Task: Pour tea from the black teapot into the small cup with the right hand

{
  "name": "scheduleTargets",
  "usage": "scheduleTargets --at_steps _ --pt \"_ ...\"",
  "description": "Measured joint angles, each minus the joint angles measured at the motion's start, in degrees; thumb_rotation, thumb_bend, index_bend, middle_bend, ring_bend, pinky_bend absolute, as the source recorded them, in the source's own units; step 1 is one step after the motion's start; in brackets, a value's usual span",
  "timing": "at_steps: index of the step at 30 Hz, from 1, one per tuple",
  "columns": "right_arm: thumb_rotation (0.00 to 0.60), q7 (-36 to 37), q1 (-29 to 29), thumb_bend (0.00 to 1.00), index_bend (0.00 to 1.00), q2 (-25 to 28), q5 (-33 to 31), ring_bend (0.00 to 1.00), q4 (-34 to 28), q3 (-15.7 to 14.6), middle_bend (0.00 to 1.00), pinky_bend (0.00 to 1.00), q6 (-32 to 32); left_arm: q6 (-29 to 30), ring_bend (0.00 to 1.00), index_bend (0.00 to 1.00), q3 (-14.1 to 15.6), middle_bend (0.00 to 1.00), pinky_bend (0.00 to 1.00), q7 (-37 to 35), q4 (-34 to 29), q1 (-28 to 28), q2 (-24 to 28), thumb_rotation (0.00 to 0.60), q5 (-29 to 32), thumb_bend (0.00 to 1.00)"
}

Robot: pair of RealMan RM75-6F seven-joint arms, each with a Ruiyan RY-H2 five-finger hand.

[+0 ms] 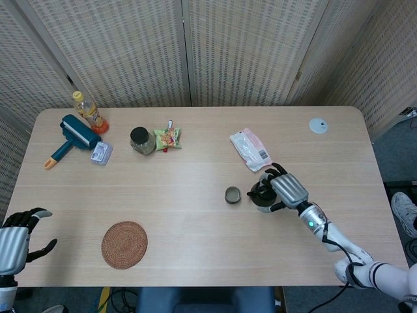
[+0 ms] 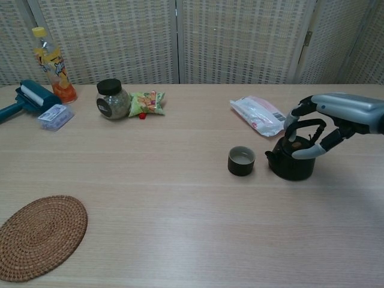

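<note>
The right hand (image 2: 327, 123), silver-grey metal shell with black fingers, arches over the squat, round, glossy black teapot (image 2: 291, 162); its fingers are spread and curled around the pot's thin hoop handle, though I cannot tell whether they actually grip it. The teapot stands on the pale wood-grain table (image 2: 168, 198), spout turned toward the small dark round cup (image 2: 241, 161) just to its left, the two close but apart. Just behind the teapot lies a crinkly white-and-pink plastic packet (image 2: 259, 116). Far to the teapot's left, along the back edge, stand a dark-lidded glass jar (image 2: 112, 99), a green-and-red snack bag (image 2: 146, 102), a teal lint roller (image 2: 24, 99) and an orange drink bottle (image 2: 51, 66); a flat woven rattan coaster (image 2: 39, 236) lies nearer the front. The left hand (image 1: 14, 244) hangs off the table's front-left corner, fingers apart, holding nothing.
</note>
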State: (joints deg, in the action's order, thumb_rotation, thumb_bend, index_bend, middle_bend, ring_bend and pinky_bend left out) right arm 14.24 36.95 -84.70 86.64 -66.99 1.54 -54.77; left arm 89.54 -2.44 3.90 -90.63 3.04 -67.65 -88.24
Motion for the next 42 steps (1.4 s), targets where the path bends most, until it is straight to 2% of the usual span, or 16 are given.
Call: scheduleTargets --at_steps 6,14,24,26,34,42 --pt "0.361 -6.41 -0.7 0.0 0.32 -0.53 0.26 0.12 0.92 0.11 0.25 0.0 -2.28 -0.09 0.29 0.34 0.01 0.29 0.23 -0.1 0.08 0.11 -0.13 0.6 -0.11 0.18" --pt "0.361 -13.27 -2.22 0.0 0.2 -1.05 -0.26 0.06 0.34 1.04 0.16 0.0 -6.21 0.1 0.29 0.34 0.04 0.29 0.23 -0.19 0.17 0.06 -0.08 0.6 -0.21 0.18" --pt "0.378 -16.61 -4.08 0.0 0.19 3.02 -0.73 0.06 -6.67 2.07 0.16 0.0 -9.69 0.21 0.29 0.34 -0.14 0.29 0.23 -0.11 -0.01 0.06 0.32 0.6 -0.03 0.18" --pt "0.405 -17.42 -4.73 0.0 0.18 4.49 -1.11 0.06 -8.77 2.19 0.16 0.0 -10.32 0.12 0.29 0.34 -0.18 0.29 0.23 -0.11 0.05 0.12 0.37 0.6 0.05 0.18" --pt "0.591 -21.98 -9.3 0.0 0.17 10.05 -3.49 0.06 -16.43 2.12 0.16 0.0 -14.46 -0.11 0.29 0.34 -0.53 0.29 0.23 -0.61 0.49 0.44 0.36 0.6 0.26 0.18" --pt "0.6 -23.48 -16.03 0.0 0.17 13.79 -4.82 0.06 -20.29 1.05 0.18 0.0 -21.59 -0.85 0.29 0.34 -0.75 0.29 0.23 -0.88 0.91 0.98 0.13 0.6 0.53 0.18"
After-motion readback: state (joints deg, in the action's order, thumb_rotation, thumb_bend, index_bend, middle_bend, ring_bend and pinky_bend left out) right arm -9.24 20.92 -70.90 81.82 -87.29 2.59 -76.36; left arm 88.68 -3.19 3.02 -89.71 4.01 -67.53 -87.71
